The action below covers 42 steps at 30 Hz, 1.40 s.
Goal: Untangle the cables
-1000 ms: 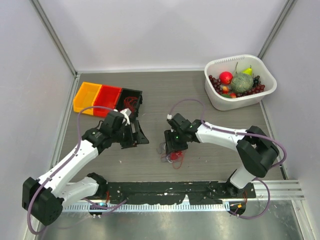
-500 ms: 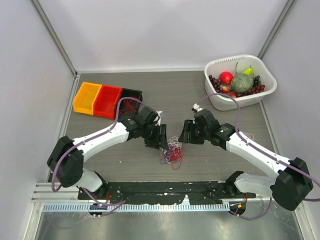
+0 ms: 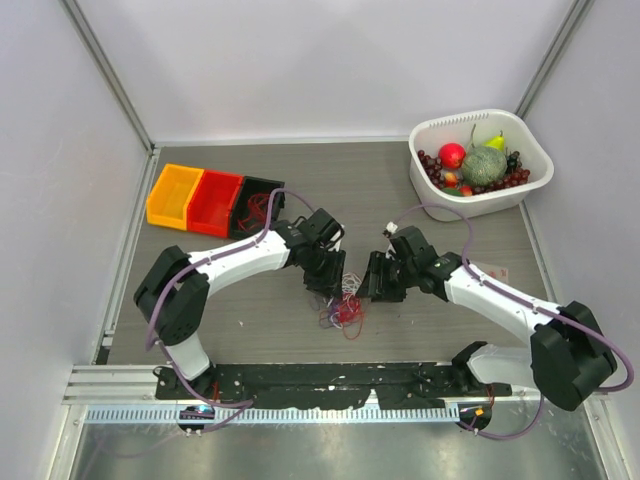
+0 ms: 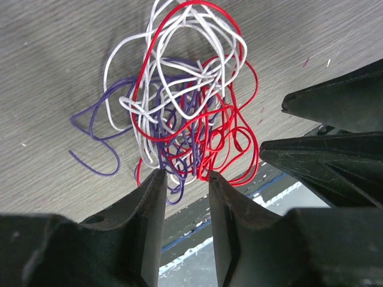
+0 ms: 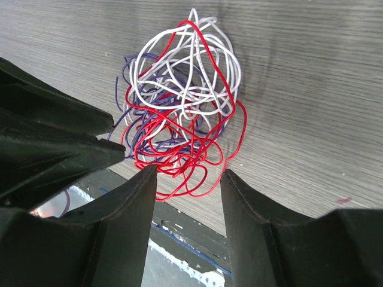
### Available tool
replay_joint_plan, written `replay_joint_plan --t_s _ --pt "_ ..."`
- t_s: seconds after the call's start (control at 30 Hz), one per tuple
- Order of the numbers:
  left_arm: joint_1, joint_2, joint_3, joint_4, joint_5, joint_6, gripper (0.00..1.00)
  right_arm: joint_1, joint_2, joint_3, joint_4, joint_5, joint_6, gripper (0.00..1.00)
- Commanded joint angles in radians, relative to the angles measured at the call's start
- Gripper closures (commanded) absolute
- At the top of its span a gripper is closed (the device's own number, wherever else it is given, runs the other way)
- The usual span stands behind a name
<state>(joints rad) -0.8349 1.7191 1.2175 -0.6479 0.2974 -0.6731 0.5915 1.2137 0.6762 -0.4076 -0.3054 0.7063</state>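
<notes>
The cables (image 3: 345,306) are a small tangle of thin red, white and purple wires lying on the table near its front edge. My left gripper (image 3: 329,284) is just left of the tangle and my right gripper (image 3: 373,286) just right of it. In the left wrist view the left gripper (image 4: 184,174) is open by a narrow gap, its tips at the near edge of the cables (image 4: 179,101), with nothing between them. In the right wrist view the right gripper (image 5: 188,171) is open wider, its tips at the edge of the cables (image 5: 179,101).
A white basket (image 3: 432,205) of fruit and cherries stands at the back right. Orange (image 3: 172,193), red (image 3: 215,200) and black (image 3: 258,205) bins sit at the back left, with red wires in the black one. A black rail runs along the front edge.
My left gripper moved right from the bins to the tangle. My right gripper moved slightly right and now points at the tangle from the right. The tangle looks slightly spread.
</notes>
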Motion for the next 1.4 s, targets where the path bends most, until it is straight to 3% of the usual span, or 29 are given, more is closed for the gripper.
replay_joint_plan --t_s 0.0,0.17,0.33,0.47,0.73,1.3,1.37 --pt "-0.013 -0.033 0.025 -0.061 -0.035 -0.006 0.59 0.017 0.032 0.008 0.073 -0.044 0.01 0.48" --pt "-0.018 -0.05 0.0 -0.053 -0.043 -0.031 0.57 0.044 0.064 0.029 0.075 -0.049 0.004 0.47" --pt "-0.023 -0.131 0.004 -0.059 -0.11 -0.043 0.39 0.073 0.073 0.025 0.085 -0.043 0.012 0.47" --pt "-0.023 -0.164 -0.019 -0.056 -0.13 -0.049 0.36 0.088 0.086 0.025 0.098 -0.04 0.021 0.47" --pt "-0.023 -0.066 -0.004 -0.033 -0.089 -0.033 0.62 0.094 0.107 0.033 0.099 -0.032 0.016 0.47" --pt "-0.035 0.007 0.022 -0.019 -0.012 -0.028 0.83 0.1 0.133 0.052 0.108 -0.031 0.016 0.47" --pt "-0.041 0.007 0.027 -0.022 -0.006 -0.028 0.9 0.102 0.136 0.056 0.11 -0.024 0.018 0.47"
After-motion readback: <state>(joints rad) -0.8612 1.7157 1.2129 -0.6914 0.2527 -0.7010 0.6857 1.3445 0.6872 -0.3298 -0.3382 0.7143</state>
